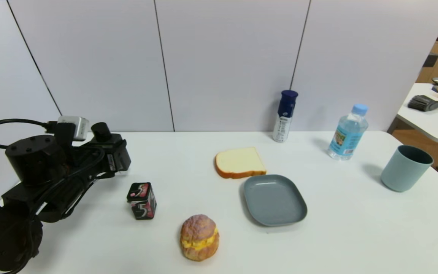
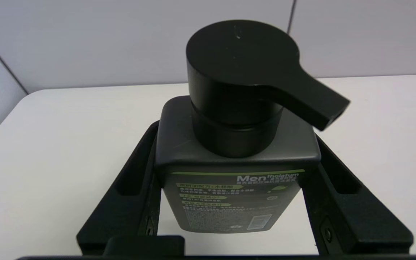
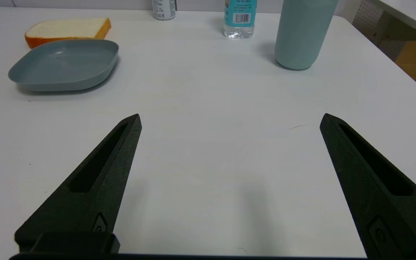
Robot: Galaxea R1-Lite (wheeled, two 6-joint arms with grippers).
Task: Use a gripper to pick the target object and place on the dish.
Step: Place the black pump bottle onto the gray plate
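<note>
My left gripper (image 1: 117, 161) is at the table's left side, shut on the target object (image 1: 115, 154), a dark grey squarish bottle with a round black pump cap. In the left wrist view the black fingers (image 2: 132, 180) press both sides of the bottle (image 2: 229, 195), whose green-white label and barcode face the camera. Whether the bottle's base rests on the table I cannot tell. The grey-blue dish (image 1: 274, 199) lies bare at the table's middle, well to the right of the bottle. My right gripper (image 3: 229, 119) hovers open over bare table, with the dish (image 3: 63, 65) off to one side.
A black-and-pink gum box (image 1: 142, 200) stands between the left gripper and the dish. A cream bun (image 1: 199, 237) sits near the front. A bread slice (image 1: 240, 162) lies just behind the dish. Spray can (image 1: 285, 116), water bottle (image 1: 347, 132) and teal cup (image 1: 405, 168) stand at the back right.
</note>
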